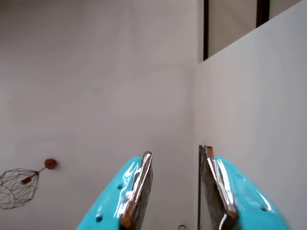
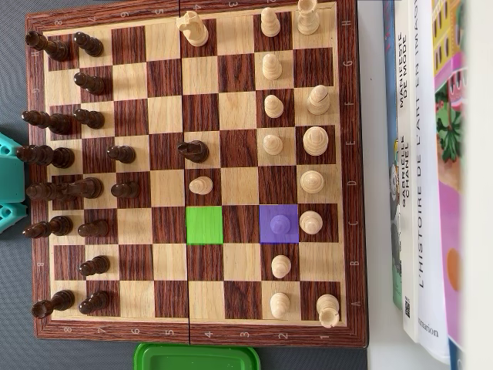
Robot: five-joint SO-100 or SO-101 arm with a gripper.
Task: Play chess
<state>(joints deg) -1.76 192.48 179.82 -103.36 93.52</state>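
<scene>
In the overhead view a wooden chessboard (image 2: 350, 154) lies with dark pieces in rows on the left and light pieces on the right. One square is marked purple with a pawn (image 2: 280, 223) standing on it. An empty square (image 2: 204, 225) two columns to its left is marked green. A dark knight (image 2: 192, 150) and a light pawn (image 2: 201, 185) stand near the board's middle. My gripper (image 1: 177, 151) is open and empty in the wrist view, its teal jaws pointing at bare walls. Only a teal part of the arm (image 2: 9, 181) shows at the overhead view's left edge.
Books (image 2: 424, 154) lie along the board's right side. A green lid (image 2: 196, 357) sits below the board's bottom edge. A light knight (image 2: 192, 29) stands near the top edge. A wire lamp (image 1: 18, 187) shows in the wrist view.
</scene>
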